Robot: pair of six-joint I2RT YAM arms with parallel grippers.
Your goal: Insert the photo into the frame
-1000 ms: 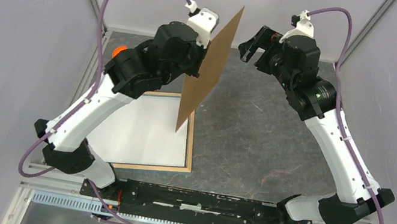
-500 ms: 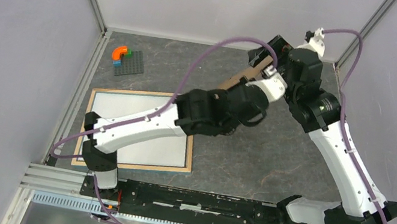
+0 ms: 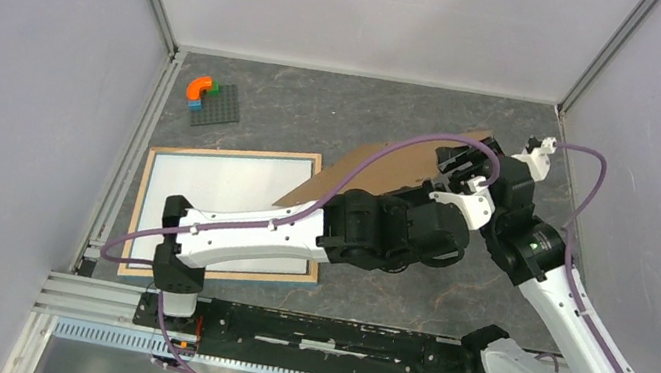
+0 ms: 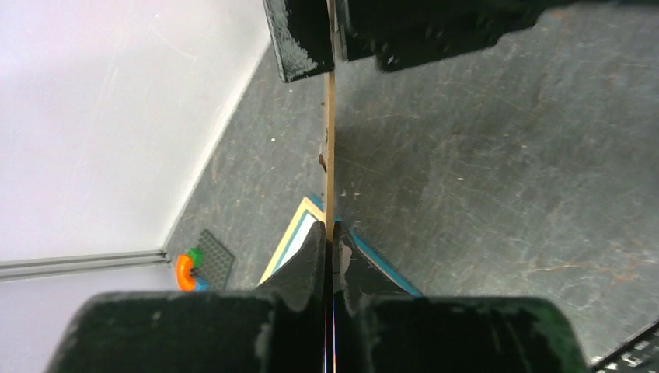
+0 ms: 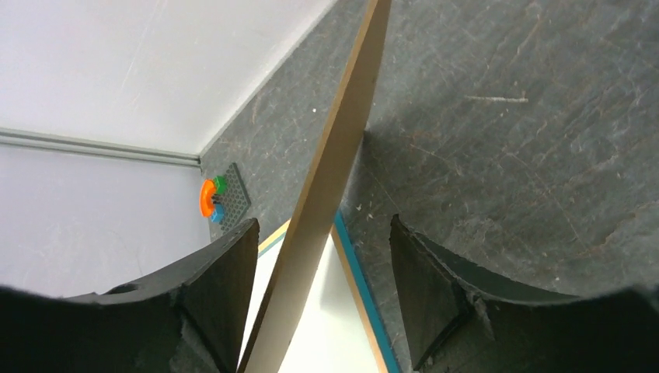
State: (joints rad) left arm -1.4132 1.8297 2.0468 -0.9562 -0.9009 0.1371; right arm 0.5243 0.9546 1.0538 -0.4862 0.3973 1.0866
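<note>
The frame lies flat on the left of the table, light wood side up with a blue outer edge. A white sheet fills it. No balloon print shows in any view. My left gripper reaches far to the right and is shut on a plain brown backing board, seen edge-on in the left wrist view. The board slants up over the frame's right corner. My right gripper is open. Its fingers stand on either side of the board's edge.
A dark grey stud plate with an orange, green and blue brick arch sits at the back left. Walls close in the table on three sides. The left arm lies across the middle of the table.
The left arm has swung the board from upright at back centre down and to the right. The right gripper has come down and now straddles the board's edge.
</note>
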